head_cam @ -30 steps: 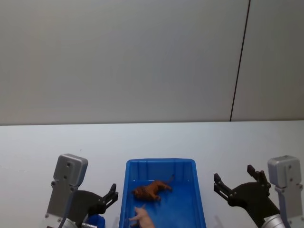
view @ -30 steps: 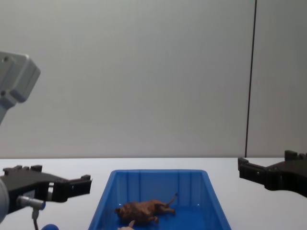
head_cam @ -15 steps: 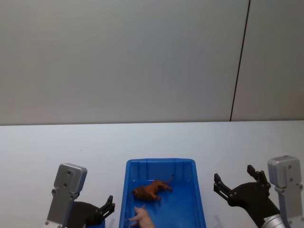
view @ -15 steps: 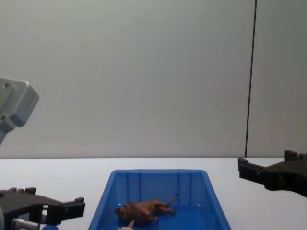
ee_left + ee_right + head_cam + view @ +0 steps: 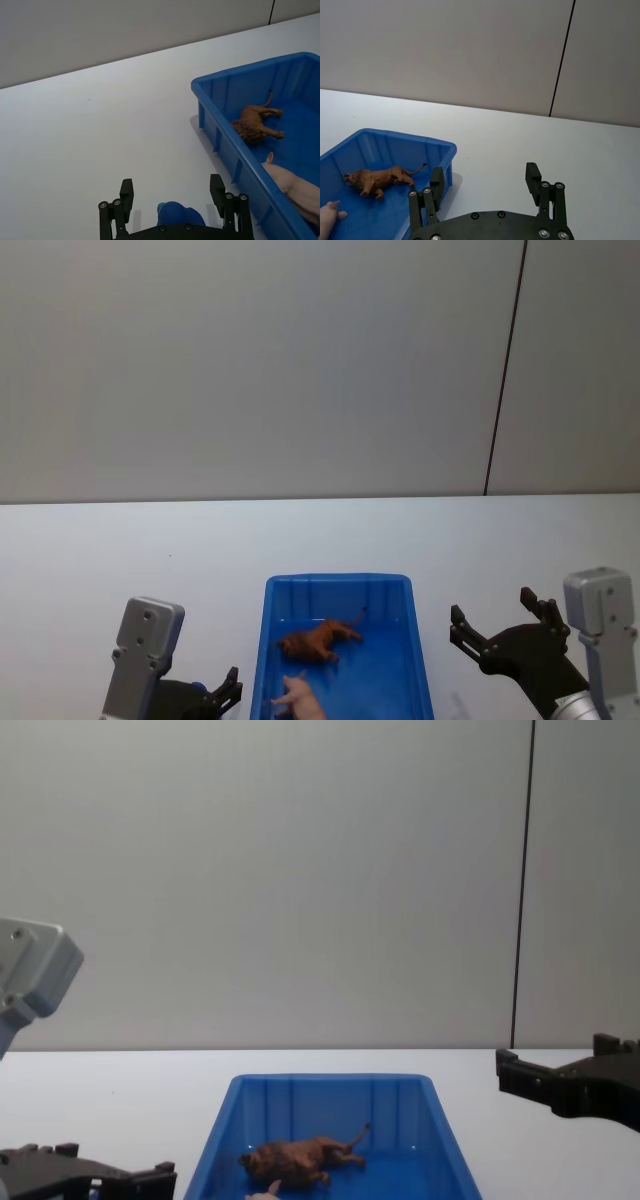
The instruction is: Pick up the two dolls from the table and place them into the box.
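With a blue doll still on the table, we hold both claws wide, empty; the left one is lowering to it.

In the chest camera I see the rectangular bright blue plastic bin on the flat white tabletop. The reddish-brown shaggy toy animal lies on its side inside the bin, thin tail up; a sliver of the pale pink figurine peeks in below it. My left gripper sits low at the left edge, my right gripper open at the right
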`<state>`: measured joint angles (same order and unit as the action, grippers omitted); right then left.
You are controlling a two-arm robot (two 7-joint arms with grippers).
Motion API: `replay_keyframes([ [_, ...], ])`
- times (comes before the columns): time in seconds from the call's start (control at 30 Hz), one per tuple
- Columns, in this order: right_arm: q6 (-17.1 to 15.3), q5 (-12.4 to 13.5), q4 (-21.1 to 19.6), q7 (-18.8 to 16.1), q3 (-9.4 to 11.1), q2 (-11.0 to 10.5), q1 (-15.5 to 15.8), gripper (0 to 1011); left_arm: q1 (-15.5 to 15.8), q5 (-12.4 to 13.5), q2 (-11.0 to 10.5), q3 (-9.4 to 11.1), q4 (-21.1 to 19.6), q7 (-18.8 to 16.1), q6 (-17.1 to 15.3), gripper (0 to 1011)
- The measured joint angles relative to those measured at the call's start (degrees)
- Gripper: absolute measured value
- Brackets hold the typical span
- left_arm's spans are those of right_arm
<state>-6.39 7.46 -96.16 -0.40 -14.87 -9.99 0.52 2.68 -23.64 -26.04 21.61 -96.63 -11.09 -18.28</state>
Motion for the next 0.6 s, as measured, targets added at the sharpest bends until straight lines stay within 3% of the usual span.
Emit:
replay_keyframes([
  [0.33, 0.00, 0.00, 0.00, 0.00, 0.00, 0.00, 0.00, 1001, -0.27, -0.44, 0.47, -0.17, 0.89, 0.32, -0.61, 756],
  [0.37, 0.00, 0.00, 0.00, 0.00, 0.00, 0.00, 0.00, 1001, -0.34, -0.48, 0.53, -0.19, 0.98, 0.33, -0.70, 688],
  [0.6, 0.00, 0.00, 0.00, 0.00, 0.00, 0.00, 0.00, 1001, -0.65, -0.59, 0.71, -0.28, 1.22, 0.30, -0.99, 486],
])
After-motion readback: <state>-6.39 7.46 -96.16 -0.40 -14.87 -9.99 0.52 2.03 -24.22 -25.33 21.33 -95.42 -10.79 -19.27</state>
